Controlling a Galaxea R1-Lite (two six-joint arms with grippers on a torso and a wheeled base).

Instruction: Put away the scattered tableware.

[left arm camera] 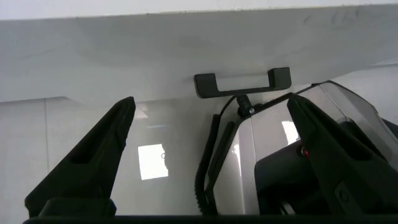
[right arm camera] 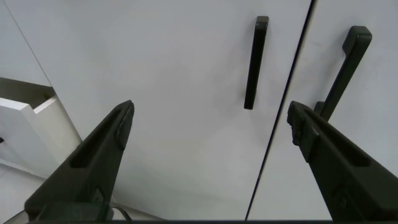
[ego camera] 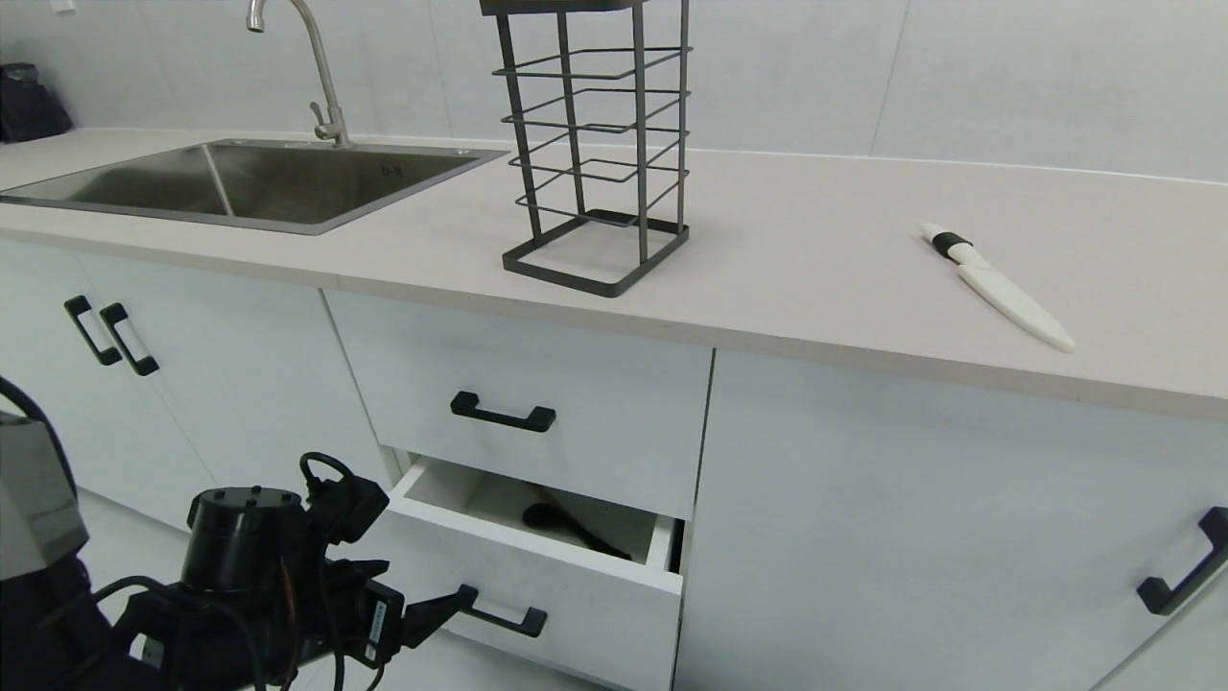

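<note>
A white knife point(ego camera: 998, 286) with a black band on its handle lies on the right part of the countertop point(ego camera: 806, 250). The lower drawer point(ego camera: 537, 566) stands partly pulled out, with a dark utensil point(ego camera: 566, 526) inside. My left gripper point(ego camera: 449, 608) is low in front of that drawer, its tips just short of the black drawer handle point(ego camera: 507, 617). In the left wrist view the left gripper point(left arm camera: 212, 107) is open and the handle point(left arm camera: 242, 82) sits beyond the gap. My right gripper point(right arm camera: 210, 115) is open and holds nothing, facing white cabinet doors.
A tall black wire rack point(ego camera: 600, 144) stands mid-counter, right of a steel sink point(ego camera: 240, 182) with a faucet point(ego camera: 317, 67). The upper drawer point(ego camera: 518, 403) is closed. Two vertical black door handles point(right arm camera: 255, 62) point(right arm camera: 344, 71) are ahead of the right gripper.
</note>
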